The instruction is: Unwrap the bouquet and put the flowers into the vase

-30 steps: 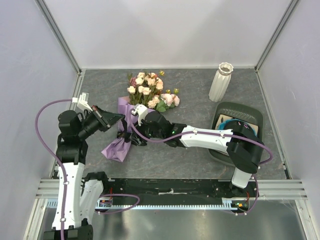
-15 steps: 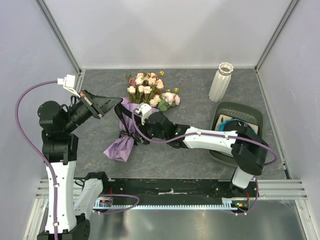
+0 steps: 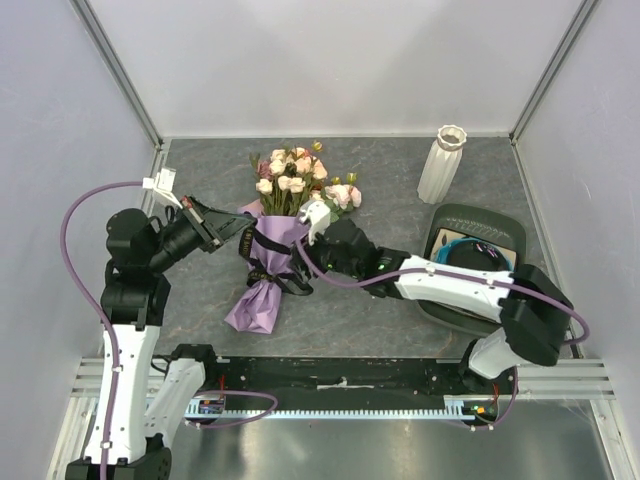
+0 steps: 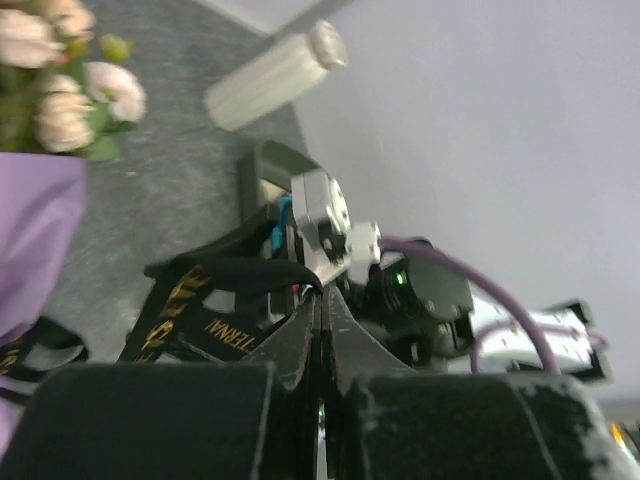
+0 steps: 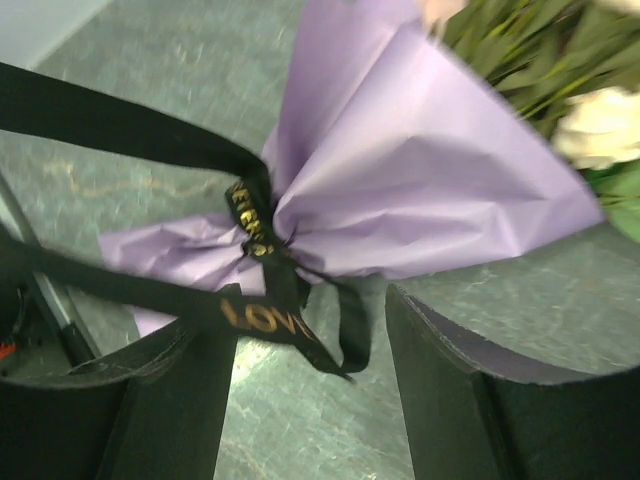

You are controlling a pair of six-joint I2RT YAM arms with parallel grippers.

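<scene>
At the left of the table [image 3: 190,300], the left gripper [image 4: 322,298] is pinched fully closed on a strand of the black ribbon [image 4: 215,268]. The ribbon hangs slack from its tips across to the knot [image 5: 255,232].

Centre-left: the bouquet [image 3: 268,262] lies flat on the table, twisted tail toward the near edge, flowers [image 3: 292,178] toward the back wall. The lilac paper [image 5: 400,190] is cinched at the knot, so the wrap is intact and no stems are free.

Just right of the bouquet: the right gripper [image 5: 305,312] sits low by the cone, aimed at the knot. Its jaws are wide apart with nothing held. A ribbon tail hangs in the air by its fingers, not gripped.

Back right: the vase [image 3: 441,163] stands upright, well apart from the bouquet, with nothing in it that can be seen.

Step in hand, as judged: untying, the first part of the unwrap. Placing hasn't started.

Next move likely needs:
- the left pulling the strand away from the knot, along the ribbon's line
- the right pinning the paper or taking the other tail, so that the knot slips and the bouquet doesn't drag left
- a check that the knot releases; if it only tightens, pick a different strand
</scene>
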